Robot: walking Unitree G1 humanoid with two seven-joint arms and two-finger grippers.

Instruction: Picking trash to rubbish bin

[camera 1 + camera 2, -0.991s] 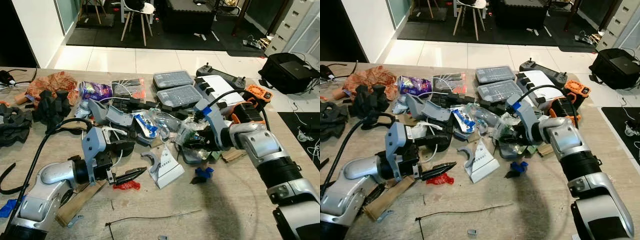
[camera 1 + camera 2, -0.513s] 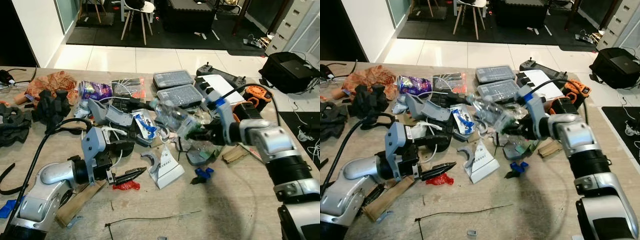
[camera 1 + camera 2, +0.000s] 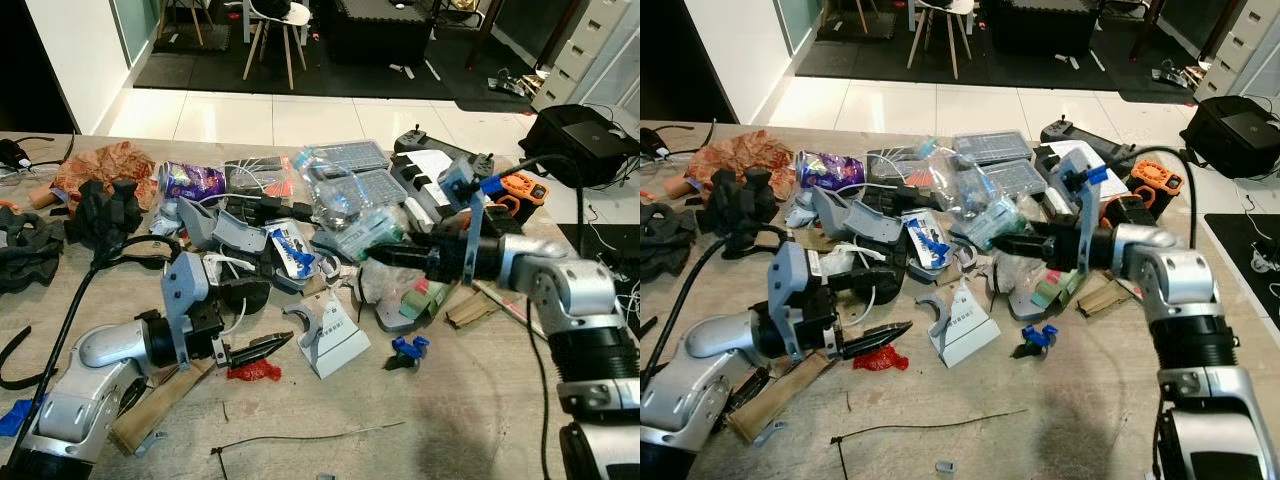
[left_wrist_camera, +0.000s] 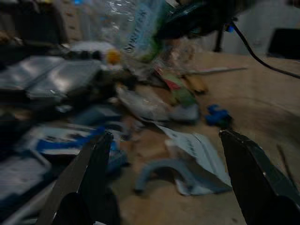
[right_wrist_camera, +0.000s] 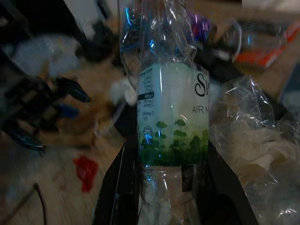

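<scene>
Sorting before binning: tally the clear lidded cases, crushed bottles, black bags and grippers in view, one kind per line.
Clear lidded cases: 2
Crushed plastic bottle: 1, held in the right gripper
Black bag: 1, on the floor
Grippers: 2, counting the left gripper
Total: 6

White tiled floor [image 3: 290, 118] beyond the table — dark rug [image 3: 300, 70], chair legs [image 3: 268, 48].

Likely home workroom: cluttered wooden table [image 3: 470, 400], tiled floor [image 3: 280, 120], chair [image 3: 272, 35].
</scene>
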